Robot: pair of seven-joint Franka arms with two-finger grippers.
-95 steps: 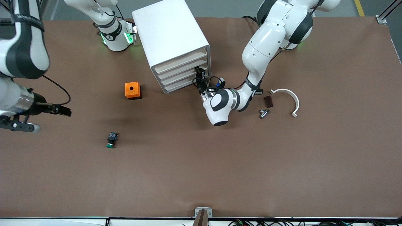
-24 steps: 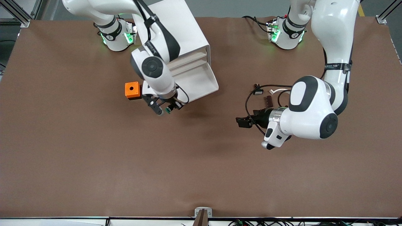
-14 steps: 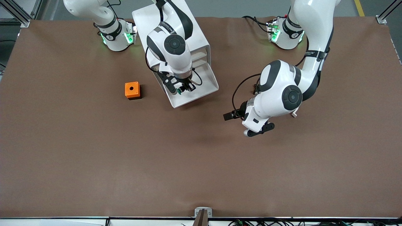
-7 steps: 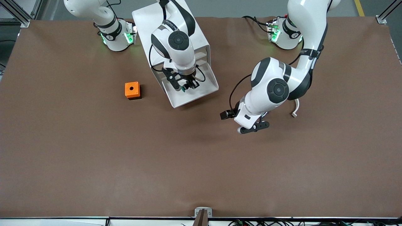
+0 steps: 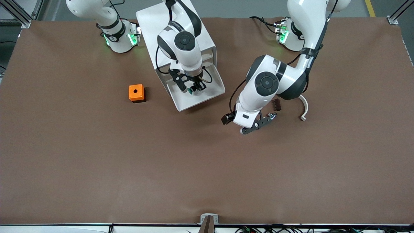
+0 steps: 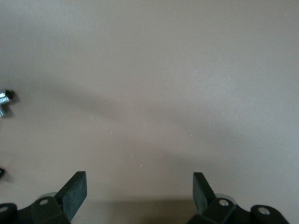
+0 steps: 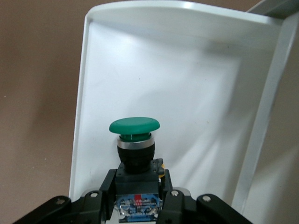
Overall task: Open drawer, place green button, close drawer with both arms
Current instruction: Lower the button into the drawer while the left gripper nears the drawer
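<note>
The third drawer (image 5: 213, 91) of the white cabinet (image 5: 155, 26) stands pulled out; its floor also shows in the right wrist view (image 7: 201, 93). My right gripper (image 5: 194, 90) hangs over the open drawer, shut on the button (image 5: 190, 93). In the right wrist view the fingers (image 7: 136, 186) clamp its black-and-blue body, and the green cap (image 7: 134, 126) points at the drawer floor. My left gripper (image 5: 226, 118) is open and empty over bare table beside the drawer's front corner; its wrist view (image 6: 139, 191) shows only brown table between the fingers.
An orange box (image 5: 136, 93) with a hole sits on the table toward the right arm's end. A brown part (image 5: 276, 104), a small metal part (image 5: 271, 115) and a white curved piece (image 5: 304, 106) lie toward the left arm's end.
The drawer was pulled open and the button lifted off the table. My right gripper carried it from beside the orange box to over the drawer. My left gripper swung away from the drawer.
</note>
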